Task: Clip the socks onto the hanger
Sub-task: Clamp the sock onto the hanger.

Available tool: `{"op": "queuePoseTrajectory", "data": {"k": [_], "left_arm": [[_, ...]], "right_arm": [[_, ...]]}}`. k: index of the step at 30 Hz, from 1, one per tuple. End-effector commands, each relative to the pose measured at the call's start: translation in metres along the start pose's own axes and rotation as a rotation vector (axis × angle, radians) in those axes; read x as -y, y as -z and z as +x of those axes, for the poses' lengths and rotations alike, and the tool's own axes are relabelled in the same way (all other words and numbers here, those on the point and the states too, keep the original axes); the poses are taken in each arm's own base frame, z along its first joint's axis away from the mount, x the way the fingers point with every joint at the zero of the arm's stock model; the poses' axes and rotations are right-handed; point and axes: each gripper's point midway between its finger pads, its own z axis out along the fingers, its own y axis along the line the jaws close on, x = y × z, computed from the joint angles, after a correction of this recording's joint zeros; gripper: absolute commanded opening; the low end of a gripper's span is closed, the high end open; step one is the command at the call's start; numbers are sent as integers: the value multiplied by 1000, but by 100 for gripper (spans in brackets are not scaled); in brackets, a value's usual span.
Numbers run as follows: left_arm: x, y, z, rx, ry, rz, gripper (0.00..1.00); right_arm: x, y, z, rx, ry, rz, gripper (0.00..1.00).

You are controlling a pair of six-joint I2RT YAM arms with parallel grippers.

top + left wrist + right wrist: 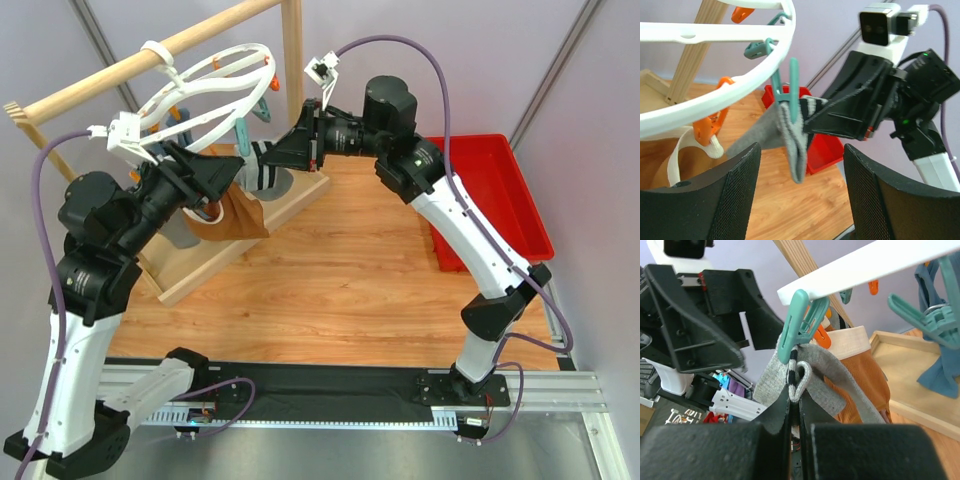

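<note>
Gripping sock [832,377] at teal clip [794,325], right pincer [795,407] closed | left pincer [802,150] gaping, empty | overhead hides bite

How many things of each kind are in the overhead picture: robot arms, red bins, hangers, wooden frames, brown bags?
Robot arms: 2, left and right
Red bins: 1
Hangers: 1
Wooden frames: 1
Brown bags: 1
Total: 6

text: none legible | labels: none | brands: none | numbers: none | signs: none
</note>
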Motion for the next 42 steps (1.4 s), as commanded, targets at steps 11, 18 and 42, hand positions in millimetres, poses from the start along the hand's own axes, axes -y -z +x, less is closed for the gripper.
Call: {"op": "queuePoseTrajectory", "data": {"k": [11,18,42], "left_arm": [[-9,-37,-19,113,81,-23,77],[-16,-49,-21,130,96,-39,75],[-9,-55,-31,247,105,64,37]], "right_arm": [[1,1,13,-69,-54,-12,0],[-4,2,10,-63,-52,-29,0],[-11,3,9,-61,-59,-54,0]]}}
